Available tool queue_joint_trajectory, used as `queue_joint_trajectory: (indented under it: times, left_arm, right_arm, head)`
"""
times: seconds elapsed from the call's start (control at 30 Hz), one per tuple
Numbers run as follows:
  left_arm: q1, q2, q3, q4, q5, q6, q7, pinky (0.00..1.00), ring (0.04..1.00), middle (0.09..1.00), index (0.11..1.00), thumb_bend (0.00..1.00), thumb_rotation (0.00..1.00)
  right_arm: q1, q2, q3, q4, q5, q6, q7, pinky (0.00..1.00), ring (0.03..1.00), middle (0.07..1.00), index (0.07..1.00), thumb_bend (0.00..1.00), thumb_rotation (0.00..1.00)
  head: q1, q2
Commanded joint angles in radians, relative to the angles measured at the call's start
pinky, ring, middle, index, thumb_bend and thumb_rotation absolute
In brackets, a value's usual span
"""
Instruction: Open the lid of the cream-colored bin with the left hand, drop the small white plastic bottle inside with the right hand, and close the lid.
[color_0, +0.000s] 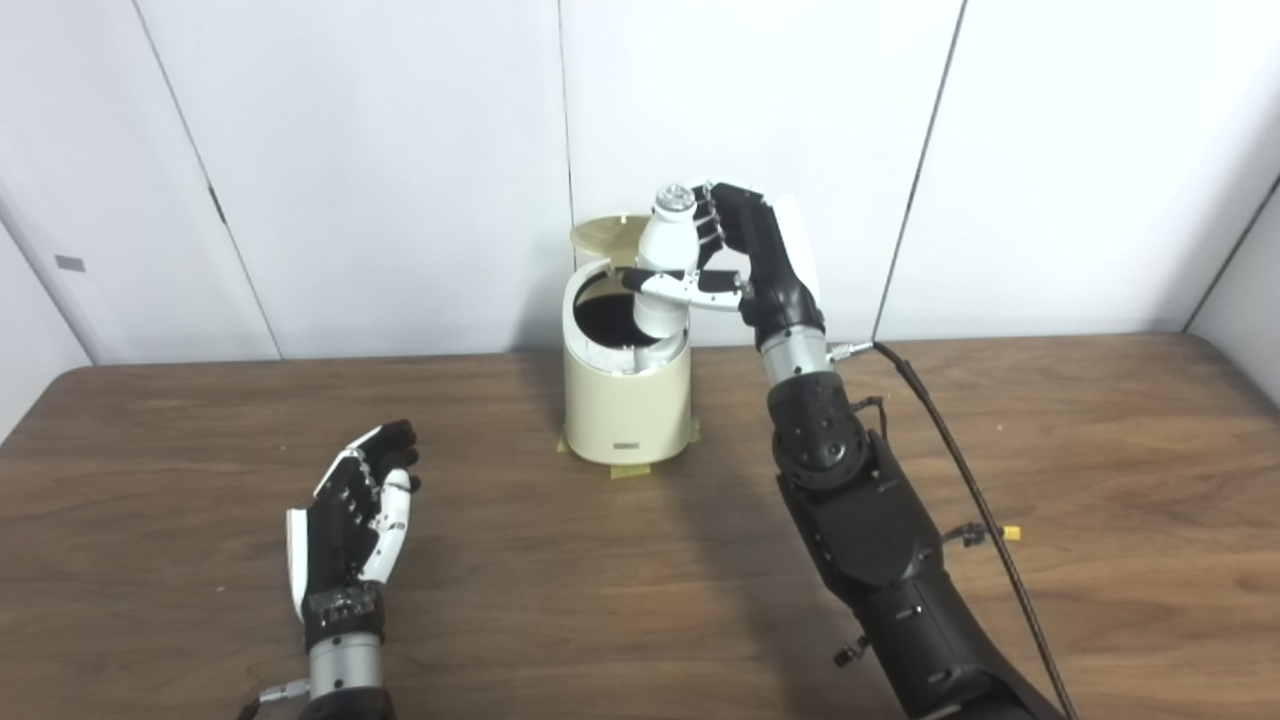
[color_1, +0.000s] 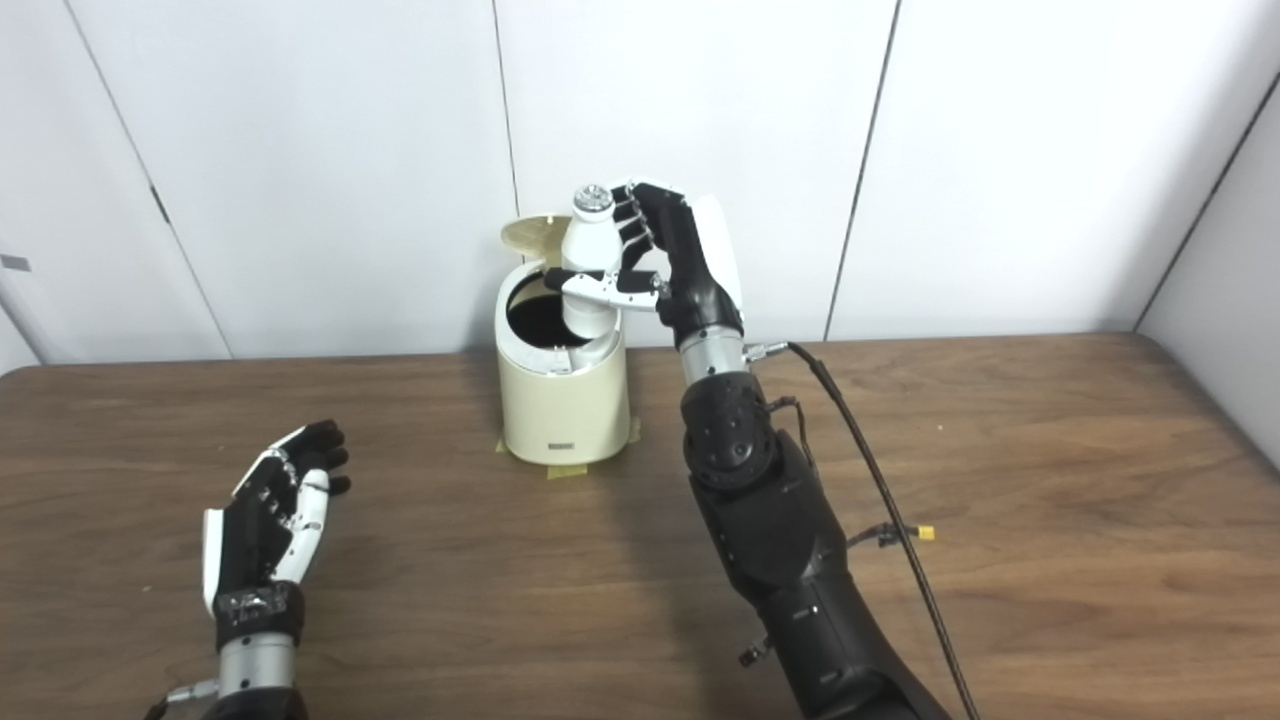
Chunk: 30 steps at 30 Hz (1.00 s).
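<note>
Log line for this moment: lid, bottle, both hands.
lid: open | bottle: upright over bin opening, in right hand | left hand: part shut, empty, well above table | drop: not yet

Bright, even light from overhead — soft shadows fall on the brown wooden table at centre frame; focus mildly soft, no glare.

The bin is standing toward the back of the bench, near the middle, its lid tilting up behind the opening. The right robot hand is holding the bottle upright over that opening. The left robot hand is hovering well apart, nearer and to the left.
</note>
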Motion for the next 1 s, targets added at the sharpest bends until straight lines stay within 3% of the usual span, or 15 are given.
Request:
queue_joint_trajectory:
  times: [0.0,0.37,0.5,0.67,0.83,0.97]
  left_arm:
    - [0.045,-0.024,-0.015,0.037,0.005,-0.013,0.005,0.7,0.755,0.752,0.741,0.17,0.43]
    - [0.047,-0.027,-0.022,0.038,0.007,-0.019,0.003,0.7,0.759,0.755,0.747,0.16,0.4]
    - [0.048,-0.033,-0.024,0.032,0.01,-0.008,0.007,0.7,0.756,0.753,0.745,0.17,0.41]
    - [0.048,-0.036,-0.028,0.032,0.017,-0.008,0.01,0.7,0.755,0.751,0.743,0.16,0.41]
    - [0.047,-0.038,-0.031,0.033,0.016,-0.009,0.007,0.71,0.761,0.757,0.744,0.17,0.43]
    - [0.049,-0.036,-0.033,0.035,0.022,-0.016,0.008,0.7,0.759,0.756,0.742,0.17,0.45]
  right_arm:
    - [-0.069,0.01,0.002,-0.012,-0.012,-0.064,-0.028,0.33,0.428,0.477,0.51,0.52,0.0]
    - [-0.09,0.01,0.023,0.112,-0.038,-0.299,-0.085,0.34,0.413,0.484,0.533,0.51,0.0]
    - [-0.101,0.002,0.049,0.15,-0.059,-0.344,-0.133,0.34,0.413,0.482,0.533,0.51,0.0]
    - [-0.11,-0.036,0.158,0.168,-0.08,-0.346,-0.235,0.36,0.421,0.486,0.513,0.52,0.0]
    - [-0.119,-0.092,0.311,0.209,-0.133,-0.346,-0.383,0.37,0.424,0.494,0.505,0.52,0.0]
    - [-0.129,-0.118,0.391,0.248,-0.15,-0.346,-0.475,0.37,0.422,0.499,0.5,0.52,0.0]
  head:
    - [0.0,0.0]
    - [0.007,-0.007]
    - [0.013,-0.009]
    - [0.016,-0.01]
    - [0.019,-0.011]
    - [0.019,-0.011]
